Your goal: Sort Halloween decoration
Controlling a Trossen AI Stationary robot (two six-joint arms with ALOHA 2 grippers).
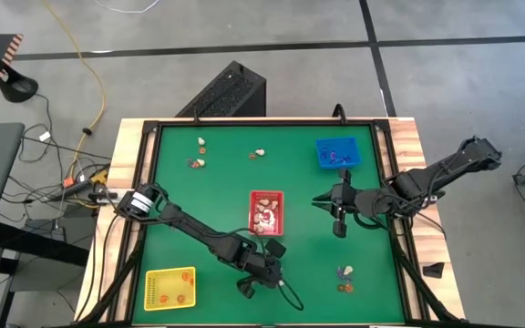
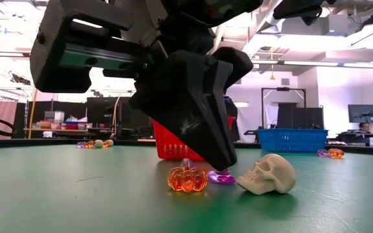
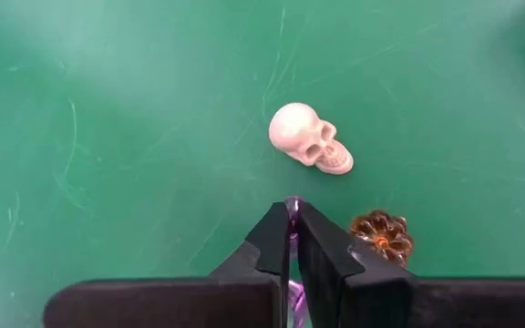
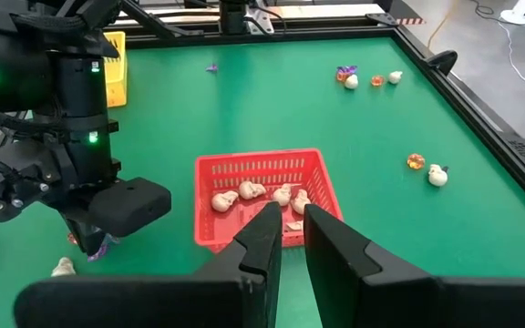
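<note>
Left wrist view shows the left gripper (image 3: 291,211) pinched shut on a small purple trinket (image 3: 292,208), whose translucent edge peeps out between the two dark fingertips and again lower in the slit between the fingers. From the low view the same purple piece (image 2: 221,177) sits at the tips, right at the green table (image 2: 76,194), and I cannot tell whether it has left the surface. Just beside it lie an orange pumpkin (image 2: 186,178) and a cream skull (image 2: 267,174), near each other but apart. These trinkets look like light, hard moulded plastic; the glossy purple and orange ones are probably slippery and could squirt out of a pinch, so a hold across the widest part seems safest, while the matt skull offers flat temples to grip. Farther out stands the red tray (image 1: 266,211), already holding several cream pieces; the yellow tray (image 1: 169,289) lies toward the near left corner and the blue tray (image 1: 337,153) toward the far right. Loose clusters of decorations remain near the far edge (image 1: 199,162) and the near right (image 1: 344,279). The right gripper (image 1: 338,221) hovers between the red and blue trays with its fingers only slightly parted, holding nothing.
</note>
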